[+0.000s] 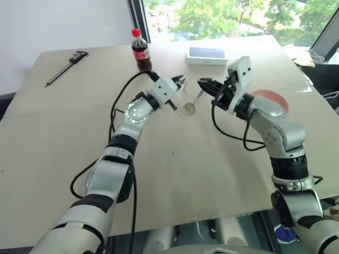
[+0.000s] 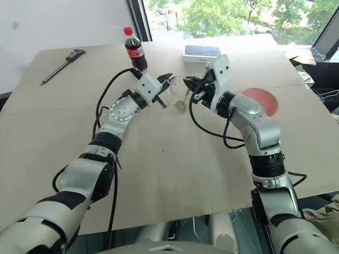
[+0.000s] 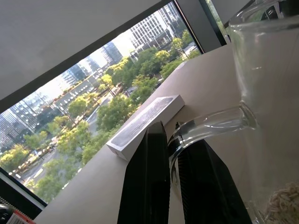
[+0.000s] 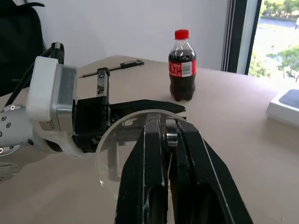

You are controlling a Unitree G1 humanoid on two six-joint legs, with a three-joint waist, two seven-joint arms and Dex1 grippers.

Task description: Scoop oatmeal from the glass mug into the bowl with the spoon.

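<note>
The glass mug (image 1: 187, 99) stands on the table, a little tilted, with a thin layer of oatmeal (image 3: 283, 204) in its bottom. My left gripper (image 1: 178, 81) is shut on the mug's handle (image 3: 212, 125). From the right, my right gripper (image 1: 204, 84) is shut on the spoon's handle (image 4: 171, 138). The spoon (image 1: 198, 98) slants down into the mug, its oval end near the oatmeal (image 1: 188, 109). The right wrist view looks over the mug's rim (image 4: 108, 144). The salmon-pink bowl (image 1: 274, 98) sits to the right, partly hidden behind my right forearm.
A red-capped cola bottle (image 1: 141, 51) stands just behind my left gripper. A white box (image 1: 207, 55) lies at the back of the table, and a dark caliper (image 1: 67, 66) at the far left. The table's front edge (image 1: 201, 219) is near my body.
</note>
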